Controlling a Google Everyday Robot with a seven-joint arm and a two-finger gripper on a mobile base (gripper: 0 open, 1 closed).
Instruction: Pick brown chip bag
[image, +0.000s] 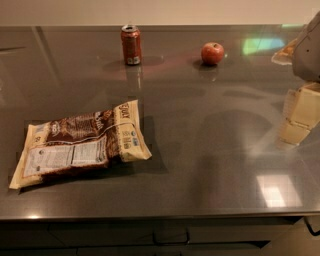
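The brown chip bag lies flat on the left front of the dark counter. It is dark brown with cream ends, and its white nutrition label faces up. My gripper hangs at the far right edge of the view, above the counter's right side. It is far to the right of the bag and touches nothing.
A red soda can stands upright at the back, left of centre. A red apple sits at the back right of it. The counter's front edge runs along the bottom of the view.
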